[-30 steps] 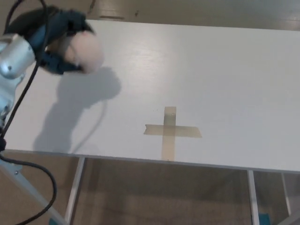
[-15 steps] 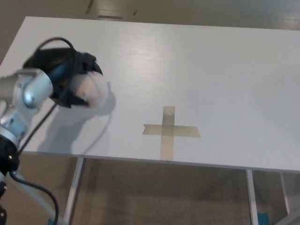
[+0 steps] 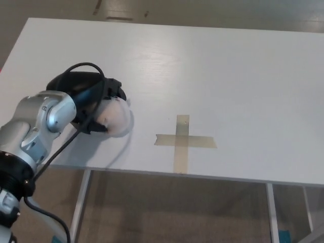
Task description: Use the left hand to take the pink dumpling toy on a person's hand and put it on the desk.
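- Desk (image 3: 212, 66): the white top carries a tape cross (image 3: 183, 141) near its front edge; no container is in view, and no person's hand either.
- Left hand (image 3: 93, 98): low over the desk's front-left part, black fingers wrapped around the toy.
- Toy (image 3: 114, 118): the pale pink dumpling sits in that grip, left of the cross, at or just above the surface; contact is unclear.
- Progress: taking looks done; setting down and letting go are under way.
- The right hand is out of sight.
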